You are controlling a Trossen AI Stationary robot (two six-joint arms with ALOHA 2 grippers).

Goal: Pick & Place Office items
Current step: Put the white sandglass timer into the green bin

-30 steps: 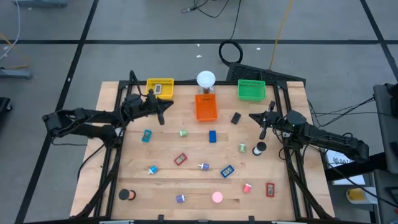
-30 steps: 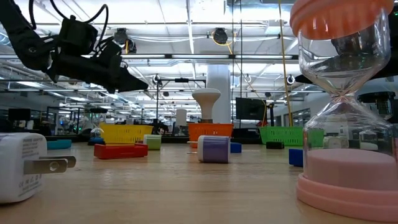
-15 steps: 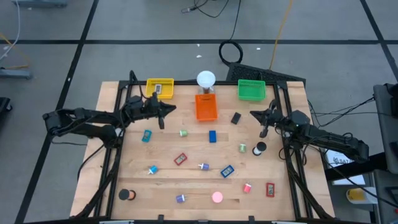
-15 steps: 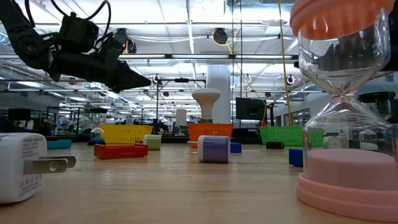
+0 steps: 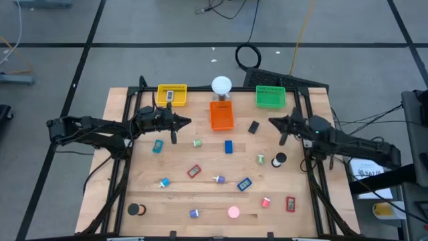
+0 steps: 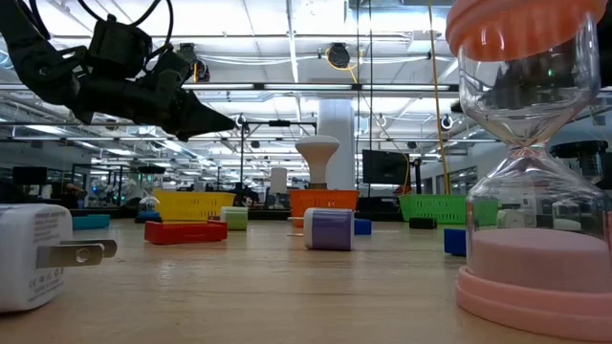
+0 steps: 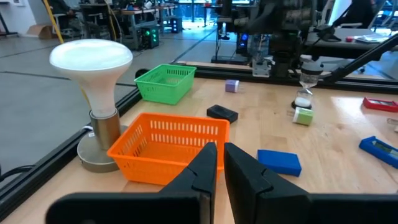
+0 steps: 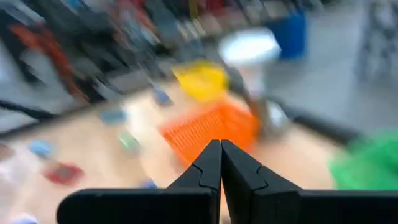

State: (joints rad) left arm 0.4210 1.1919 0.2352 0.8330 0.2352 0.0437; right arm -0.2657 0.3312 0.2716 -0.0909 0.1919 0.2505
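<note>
Since the earlier frames the left gripper (image 5: 184,122) has been swung further out over the table toward the orange tray (image 5: 222,115), while the right gripper (image 5: 273,122) has been drawn slightly back and turned, its wrist view blurred by motion. Both grippers are seen empty: the left fingers (image 7: 199,171) are held almost together with a thin gap between them, and the right fingers (image 8: 211,163) are pressed fully shut. The office items are left scattered on the wooden table (image 5: 304,211), among them a blue block (image 5: 229,146), a red block (image 5: 194,171) and a pink hourglass (image 5: 233,213). Nothing is held, so a new pick appears about to be started.
</note>
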